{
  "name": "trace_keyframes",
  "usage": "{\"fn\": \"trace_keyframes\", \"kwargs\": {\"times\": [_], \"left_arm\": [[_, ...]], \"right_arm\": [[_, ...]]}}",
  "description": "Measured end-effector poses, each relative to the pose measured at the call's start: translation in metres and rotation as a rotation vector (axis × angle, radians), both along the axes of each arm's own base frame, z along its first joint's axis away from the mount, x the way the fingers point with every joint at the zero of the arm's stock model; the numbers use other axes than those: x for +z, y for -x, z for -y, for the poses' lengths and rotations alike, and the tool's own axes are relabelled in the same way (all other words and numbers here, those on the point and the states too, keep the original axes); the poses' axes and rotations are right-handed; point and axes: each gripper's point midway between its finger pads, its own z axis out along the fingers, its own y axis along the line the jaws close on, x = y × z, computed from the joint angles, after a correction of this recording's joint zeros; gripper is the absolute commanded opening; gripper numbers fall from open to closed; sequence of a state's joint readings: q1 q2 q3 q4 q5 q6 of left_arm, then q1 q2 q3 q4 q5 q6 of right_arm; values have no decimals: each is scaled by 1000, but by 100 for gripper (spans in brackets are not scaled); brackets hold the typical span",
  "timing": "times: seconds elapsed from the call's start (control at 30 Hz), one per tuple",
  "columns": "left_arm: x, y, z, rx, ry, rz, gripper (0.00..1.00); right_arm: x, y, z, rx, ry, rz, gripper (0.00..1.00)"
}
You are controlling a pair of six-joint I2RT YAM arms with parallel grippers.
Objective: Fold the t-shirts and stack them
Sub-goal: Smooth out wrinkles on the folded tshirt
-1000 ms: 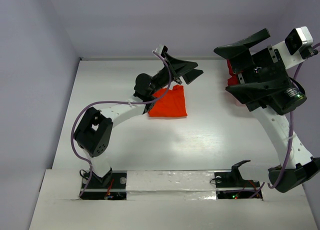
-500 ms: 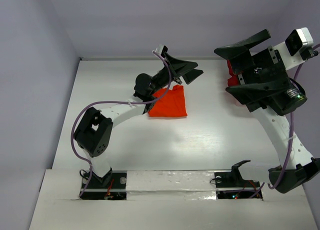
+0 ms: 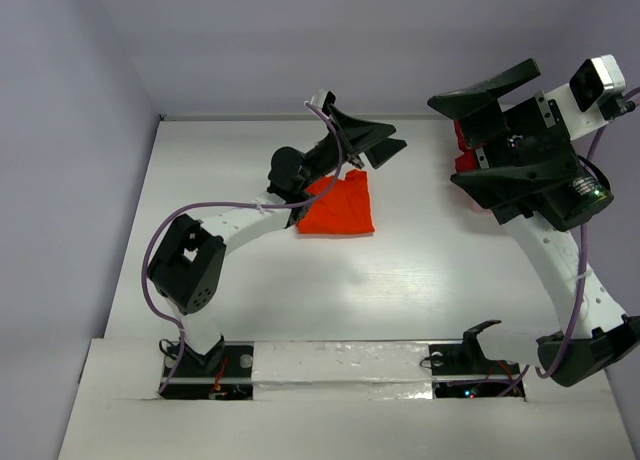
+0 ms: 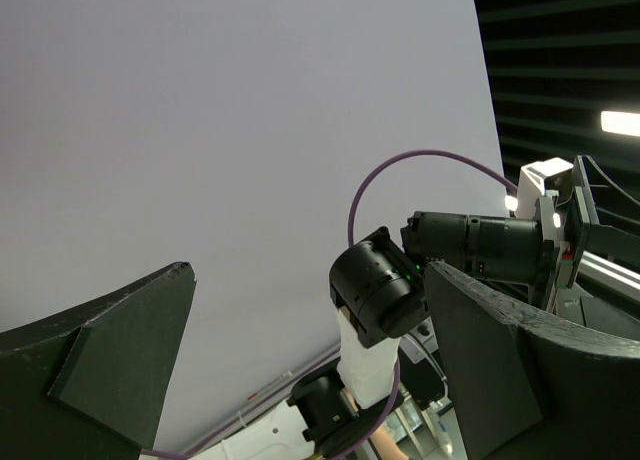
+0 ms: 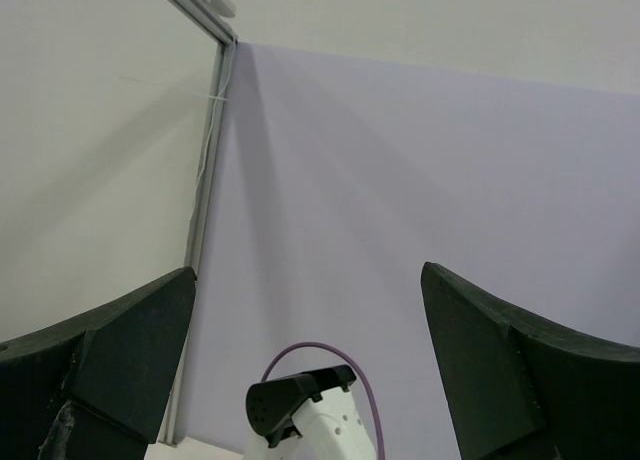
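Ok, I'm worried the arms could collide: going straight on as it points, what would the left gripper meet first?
Probably the right arm: its black joint shows between the left gripper's open fingers, wall behind. Depth is unclear; it might pass above and reach the wall.

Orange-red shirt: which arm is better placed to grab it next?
Left. The left end effector, open, hangs just beyond the far edge of the orange-red shirt; the right end effector, also open, is off to the right above the crimson shirt.
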State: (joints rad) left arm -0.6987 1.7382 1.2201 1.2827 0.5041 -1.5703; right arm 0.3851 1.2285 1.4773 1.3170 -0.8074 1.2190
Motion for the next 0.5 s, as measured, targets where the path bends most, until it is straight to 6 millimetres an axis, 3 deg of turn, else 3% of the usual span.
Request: {"fn": "trace_keyframes", "kwargs": {"times": [0.5], "left_arm": [[0, 0, 0, 0, 0, 0, 99]], "right_arm": [[1, 2, 1, 0, -5, 3, 100]]}}
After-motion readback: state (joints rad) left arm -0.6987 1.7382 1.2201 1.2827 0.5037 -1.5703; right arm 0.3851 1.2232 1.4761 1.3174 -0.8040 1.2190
